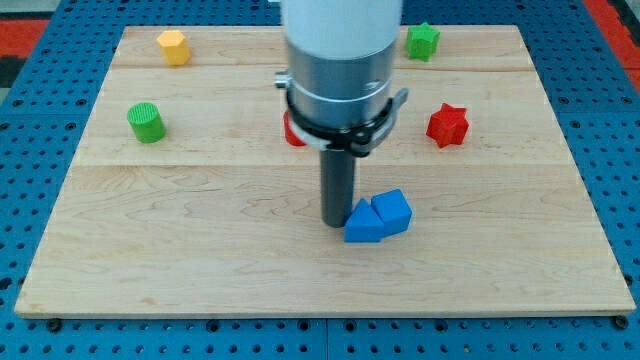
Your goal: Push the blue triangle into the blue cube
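Observation:
The blue triangle lies on the wooden board just below the view's middle. The blue cube sits right beside it on the view's right, and the two touch. My tip stands against the triangle's left side. The rod rises from there into the large grey and white arm body that fills the view's top middle.
A red star block sits at the right. A green star block is at the top right. A yellow block is at the top left. A green cylinder is at the left. A red block is mostly hidden behind the arm.

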`<state>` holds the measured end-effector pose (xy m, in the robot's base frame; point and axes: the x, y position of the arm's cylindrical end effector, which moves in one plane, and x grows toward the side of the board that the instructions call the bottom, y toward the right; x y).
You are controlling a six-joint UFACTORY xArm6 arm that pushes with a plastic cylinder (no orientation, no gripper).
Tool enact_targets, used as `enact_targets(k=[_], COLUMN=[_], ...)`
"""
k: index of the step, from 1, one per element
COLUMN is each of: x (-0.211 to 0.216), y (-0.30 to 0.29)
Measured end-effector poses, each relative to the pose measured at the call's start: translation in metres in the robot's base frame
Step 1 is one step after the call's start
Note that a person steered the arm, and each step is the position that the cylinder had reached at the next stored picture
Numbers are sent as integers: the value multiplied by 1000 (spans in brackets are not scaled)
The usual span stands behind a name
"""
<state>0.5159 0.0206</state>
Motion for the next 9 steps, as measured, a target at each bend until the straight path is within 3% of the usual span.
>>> enact_targets(k=[1, 2, 3, 5, 9], x=[-5, -44, -93, -174, -256], y=[-16, -45, 9, 6, 139])
